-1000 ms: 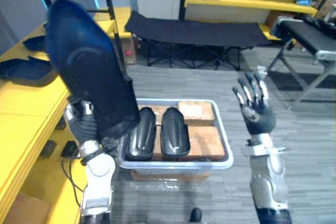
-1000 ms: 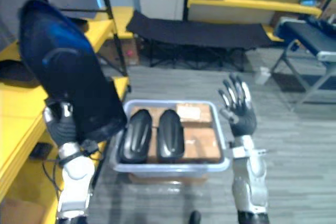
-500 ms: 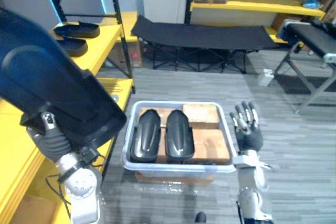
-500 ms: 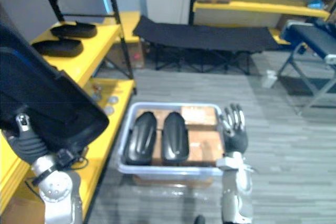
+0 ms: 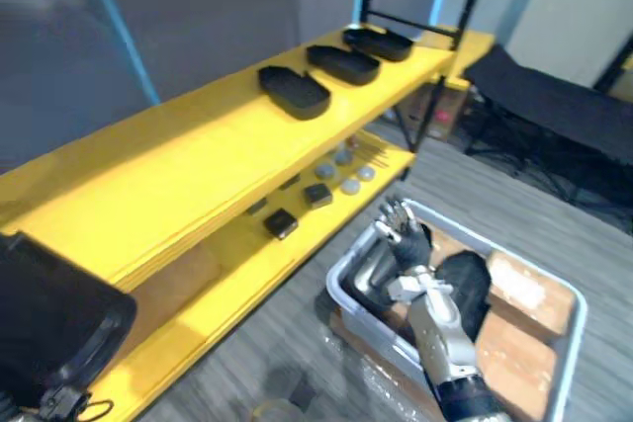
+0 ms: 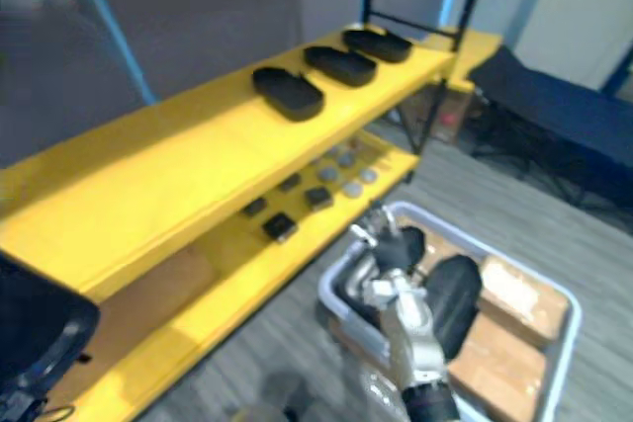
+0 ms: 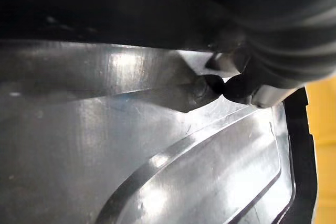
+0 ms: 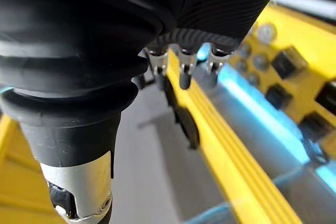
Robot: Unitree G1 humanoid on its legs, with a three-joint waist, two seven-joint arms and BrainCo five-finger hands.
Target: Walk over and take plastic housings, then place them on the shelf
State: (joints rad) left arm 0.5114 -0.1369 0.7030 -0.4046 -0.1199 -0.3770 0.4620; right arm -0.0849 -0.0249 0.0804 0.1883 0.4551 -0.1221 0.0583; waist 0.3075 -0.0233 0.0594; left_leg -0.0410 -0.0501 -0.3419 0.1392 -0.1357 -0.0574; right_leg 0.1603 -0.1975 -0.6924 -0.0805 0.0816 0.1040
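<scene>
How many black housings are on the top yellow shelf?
3, in a row on the top shelf: near housing, middle housing, far housing. More may lie past the picture's edge.

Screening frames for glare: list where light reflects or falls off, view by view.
Left wrist view: bright streaks of glare run across the glossy plastic housing, its upper part dark. Right wrist view: the right hand is dark against the lit yellow shelf. Eye views: shelf unevenly lit, no glare.

Your right robot hand (image 5: 405, 240) has silver fingers (image 8: 184, 71) with dark tips. A dark ribbed cover (image 8: 79, 40) wraps its wrist, and below it you see a silver-grey forearm (image 5: 442, 335).
</scene>
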